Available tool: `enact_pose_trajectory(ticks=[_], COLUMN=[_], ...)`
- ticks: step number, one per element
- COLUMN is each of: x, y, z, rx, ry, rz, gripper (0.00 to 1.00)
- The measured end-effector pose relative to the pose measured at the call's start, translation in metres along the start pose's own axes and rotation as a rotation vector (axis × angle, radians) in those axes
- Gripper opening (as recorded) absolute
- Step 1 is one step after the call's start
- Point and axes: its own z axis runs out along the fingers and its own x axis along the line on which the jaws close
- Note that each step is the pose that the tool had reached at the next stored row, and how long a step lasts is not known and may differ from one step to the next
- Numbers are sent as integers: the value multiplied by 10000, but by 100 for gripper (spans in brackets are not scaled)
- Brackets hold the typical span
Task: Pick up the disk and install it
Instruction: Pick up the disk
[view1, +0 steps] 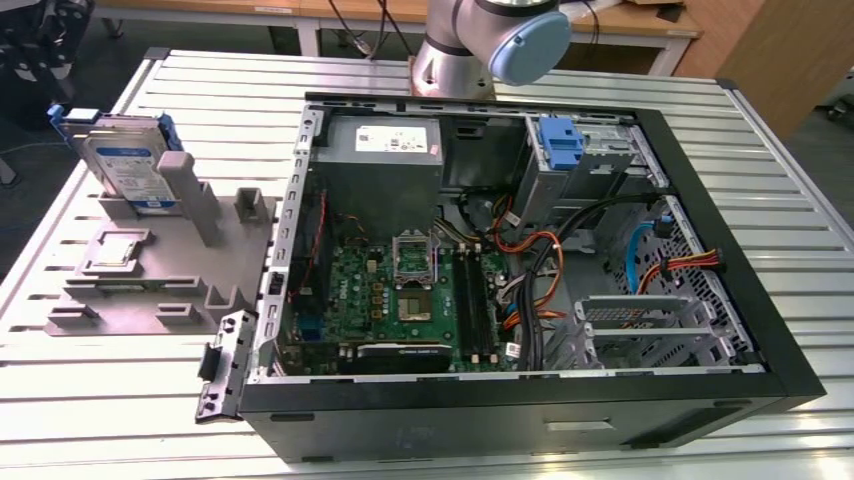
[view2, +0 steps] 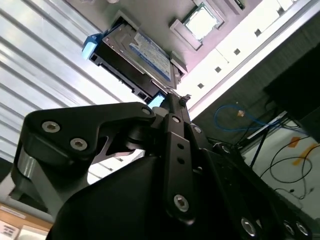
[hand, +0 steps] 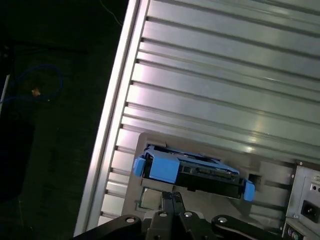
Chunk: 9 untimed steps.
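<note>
Exterior view, disk (view1: 127, 165) upright in grey holder (view1: 147, 290), white-and-blue label (view1: 142, 182), print unreadable

Nothing printed can be read here. The disk (view1: 131, 165) carries a white-and-blue label (view1: 124, 157), but its lines cannot be made out in the exterior view or the second wrist view. The white sticker (view1: 396, 140) on the power supply (view1: 380, 160) is equally illegible.
</note>
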Motion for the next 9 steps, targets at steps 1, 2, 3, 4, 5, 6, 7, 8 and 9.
enact_pose_trajectory(ticks=[1,2,3,4,5,6,7,8,9], x=[0,0,0,0,0,0,0,0,0], y=[0,0,0,0,0,0,0,0,0], z=[2,2,4,5,6,8,9,11,13], rx=[5,7,8,10,12,14,16,17,19], ry=[4,10,13,18,22,27,31,35,39], rz=[-163,-313,-465,-613,-762,-909,-1057,-1201,-1355], gripper=[10,10,10,10,10,10,10,10,10])
